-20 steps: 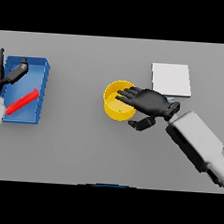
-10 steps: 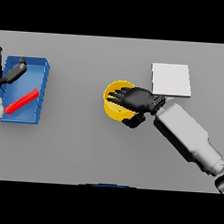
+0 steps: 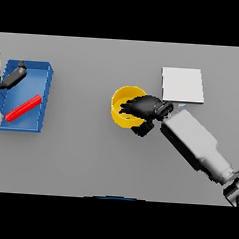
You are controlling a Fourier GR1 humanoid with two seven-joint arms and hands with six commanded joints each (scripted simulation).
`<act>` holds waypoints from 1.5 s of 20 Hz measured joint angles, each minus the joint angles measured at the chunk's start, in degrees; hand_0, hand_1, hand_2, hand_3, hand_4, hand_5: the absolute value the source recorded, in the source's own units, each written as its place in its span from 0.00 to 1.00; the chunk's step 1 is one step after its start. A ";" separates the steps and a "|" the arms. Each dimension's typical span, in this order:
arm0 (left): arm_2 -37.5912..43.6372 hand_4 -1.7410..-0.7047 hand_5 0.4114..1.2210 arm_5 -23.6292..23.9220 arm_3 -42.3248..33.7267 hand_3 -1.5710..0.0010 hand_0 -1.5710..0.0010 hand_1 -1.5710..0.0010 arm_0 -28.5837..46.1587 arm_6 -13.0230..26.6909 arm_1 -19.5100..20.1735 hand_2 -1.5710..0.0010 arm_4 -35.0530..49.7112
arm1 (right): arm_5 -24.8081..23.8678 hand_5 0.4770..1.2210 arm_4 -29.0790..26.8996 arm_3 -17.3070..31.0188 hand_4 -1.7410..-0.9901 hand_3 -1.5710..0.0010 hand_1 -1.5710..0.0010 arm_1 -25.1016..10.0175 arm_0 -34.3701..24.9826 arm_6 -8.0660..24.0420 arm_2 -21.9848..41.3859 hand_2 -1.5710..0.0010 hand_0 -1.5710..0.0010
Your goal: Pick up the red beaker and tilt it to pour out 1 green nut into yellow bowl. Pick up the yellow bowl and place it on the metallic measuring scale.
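At the far left, the left hand is hovering idle over the blue tray, fingers seemingly relaxed, gripping nothing. A red beaker is lying tilted inside that tray. Near the middle of the grey bench, the yellow bowl is sitting upright, and the right hand is reaching over its right rim, fingers curling inside and thumb below the wall, apparently pinching it. The bowl looks rigid, light and smooth, so a rim pinch should be holding, though it may be slipping if tilted. To the right, just beyond, the metallic measuring scale is waiting bare.
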 measured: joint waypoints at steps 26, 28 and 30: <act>-0.37 0.97 0.35 -0.35 -0.72 1.00 1.00 1.00 -0.38 0.79 0.49 1.00 -0.54 | 5.15 1.00 -5.93 -12.23 0.00 0.20 0.00 -7.31 -1.71 3.55 -4.16 0.09 0.00; -0.43 0.96 0.35 -0.18 -0.23 1.00 1.00 1.00 -0.52 0.52 0.43 1.00 -0.73 | 5.31 1.00 -6.61 -13.41 0.00 0.16 0.00 -7.83 -1.47 4.20 -5.14 0.09 0.00; 0.17 0.96 0.36 -0.19 -0.51 1.00 1.00 1.00 -0.71 0.10 0.96 1.00 -0.35 | 4.82 1.00 -7.17 -14.12 0.00 0.14 0.00 -8.03 -0.75 4.67 -6.03 0.07 0.00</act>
